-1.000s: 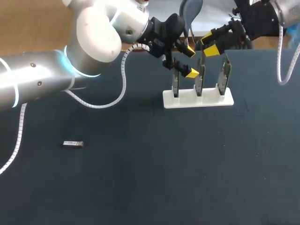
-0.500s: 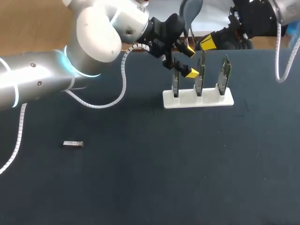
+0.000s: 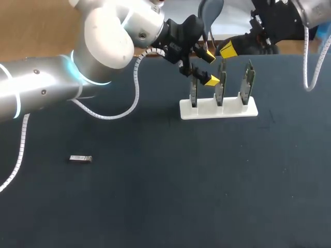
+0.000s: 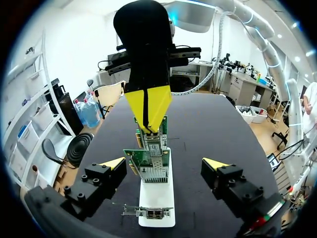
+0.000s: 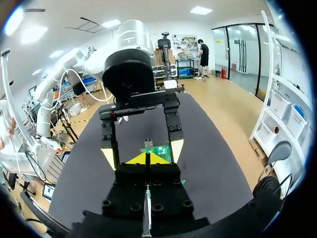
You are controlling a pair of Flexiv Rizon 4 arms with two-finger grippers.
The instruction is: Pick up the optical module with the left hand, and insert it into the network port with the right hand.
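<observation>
Left gripper (image 3: 209, 68) hung wide open and empty at one end of a row of three upright network cards (image 3: 220, 88) in a white stand (image 3: 218, 109). Seen from its wrist, the yellow fingertips (image 4: 113, 164) stood well apart on either side of that row. Right gripper (image 3: 227, 49) was near the card tops with its tips pressed together and nothing visible between them. Whether they touched a card's edge I could not tell, and most of that arm was cut off. Optical module (image 3: 80, 158) lay flat on the dark table (image 3: 170, 196), well apart from both grippers. Ports were too small to make out.
</observation>
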